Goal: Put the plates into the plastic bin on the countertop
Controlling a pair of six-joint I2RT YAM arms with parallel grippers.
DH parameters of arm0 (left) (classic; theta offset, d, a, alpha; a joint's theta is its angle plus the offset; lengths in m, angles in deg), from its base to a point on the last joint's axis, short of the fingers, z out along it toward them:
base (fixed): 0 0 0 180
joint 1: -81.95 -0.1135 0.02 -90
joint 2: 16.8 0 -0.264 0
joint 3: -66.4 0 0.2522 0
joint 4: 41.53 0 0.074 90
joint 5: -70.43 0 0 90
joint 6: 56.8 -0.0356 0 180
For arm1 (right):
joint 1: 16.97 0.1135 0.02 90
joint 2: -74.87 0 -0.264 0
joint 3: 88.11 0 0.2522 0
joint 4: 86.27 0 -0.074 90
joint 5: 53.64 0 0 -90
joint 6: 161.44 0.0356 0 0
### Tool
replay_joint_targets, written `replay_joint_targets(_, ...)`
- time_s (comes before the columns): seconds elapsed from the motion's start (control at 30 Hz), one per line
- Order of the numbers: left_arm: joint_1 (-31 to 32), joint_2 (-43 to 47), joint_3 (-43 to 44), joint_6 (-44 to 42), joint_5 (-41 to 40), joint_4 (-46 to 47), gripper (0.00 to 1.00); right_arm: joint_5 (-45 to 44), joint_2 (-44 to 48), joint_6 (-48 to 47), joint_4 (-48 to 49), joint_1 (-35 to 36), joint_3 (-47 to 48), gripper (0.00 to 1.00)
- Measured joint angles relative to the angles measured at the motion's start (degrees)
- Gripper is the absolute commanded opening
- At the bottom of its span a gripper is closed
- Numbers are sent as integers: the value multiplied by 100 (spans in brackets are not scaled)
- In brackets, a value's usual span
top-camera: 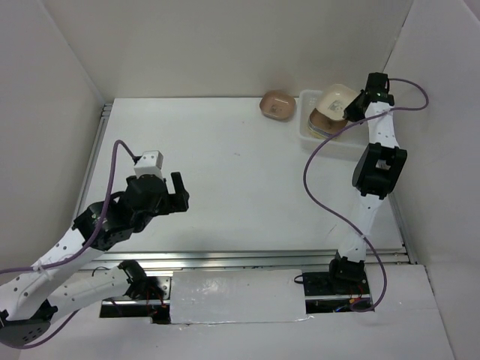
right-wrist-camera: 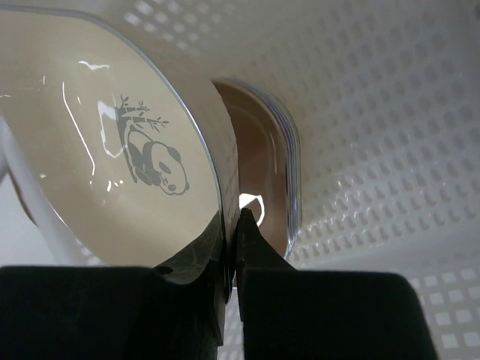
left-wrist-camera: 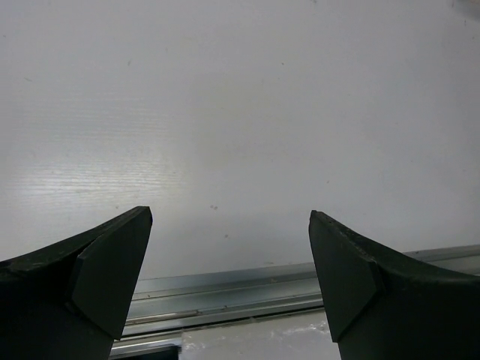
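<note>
Right gripper clamping rim of cream plate, holding it steeply tilted over stacked plates inside plastic bin at countertop's 1 o'clock; letting go now is risking plate landing edge-on, sliding off stack; brown plate sitting at bin's 9 o'clock; left gripper gaping empty at 8 o'clock.

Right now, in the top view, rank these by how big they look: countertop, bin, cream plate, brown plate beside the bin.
1. Countertop
2. Bin
3. Cream plate and brown plate: about alike. The cream one is tilted and sits higher, nearer the camera, so I won't rank them.
</note>
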Motion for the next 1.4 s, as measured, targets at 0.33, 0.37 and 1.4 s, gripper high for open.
replay_joint_targets(0.33,-245,61,-87,-466,-118,-127,99,428,256,-31,-271,57,-496,100)
replay_joint_targets(0.37,-256,61,-122,-466,-120,-138,99,385,389,-42,-273,76,-568,100)
replay_joint_targets(1.4,-1086,52,-498,-1038,756,304,99,-376,-286,-4155,2555,3250,-732,100)
